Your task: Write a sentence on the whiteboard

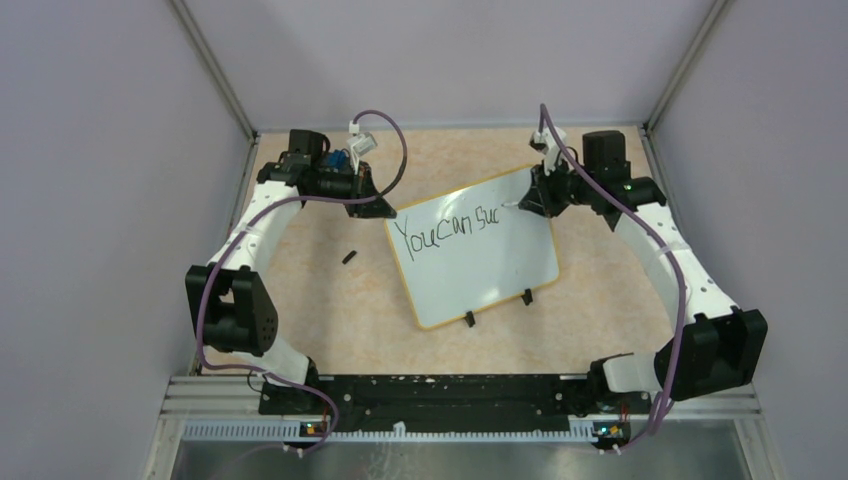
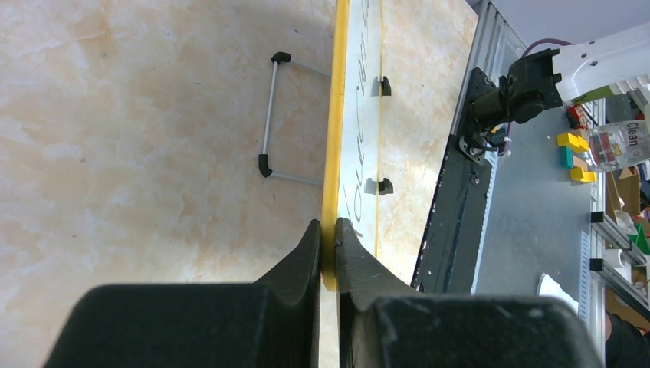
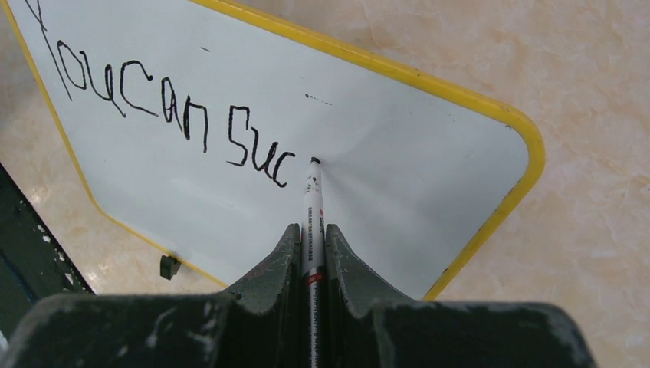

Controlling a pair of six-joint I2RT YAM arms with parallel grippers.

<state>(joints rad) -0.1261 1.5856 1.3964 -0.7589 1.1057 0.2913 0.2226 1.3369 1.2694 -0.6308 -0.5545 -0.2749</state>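
As the left gripper (image 2: 328, 225) pinches the yellow-rimmed white whiteboard (image 1: 485, 268), the right gripper (image 3: 312, 228) clamps a slim white marker (image 3: 313, 201). Its tip touches the board.

Yellow-rimmed whiteboard (image 1: 490, 275) rotated askew; black sentence (image 3: 172, 115) across upper part reads "You can suc"

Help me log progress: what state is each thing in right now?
whiteboard: propped up tilted, clamped at one edge.
sentence: unfinished, reads "You can Suc".
marker: uncapped, tip at the whiteboard just after the last letter.
left gripper: shut on the whiteboard's edge.
right gripper: shut on the marker.
small black piece: lying loose, left of the whiteboard; possibly the cap.
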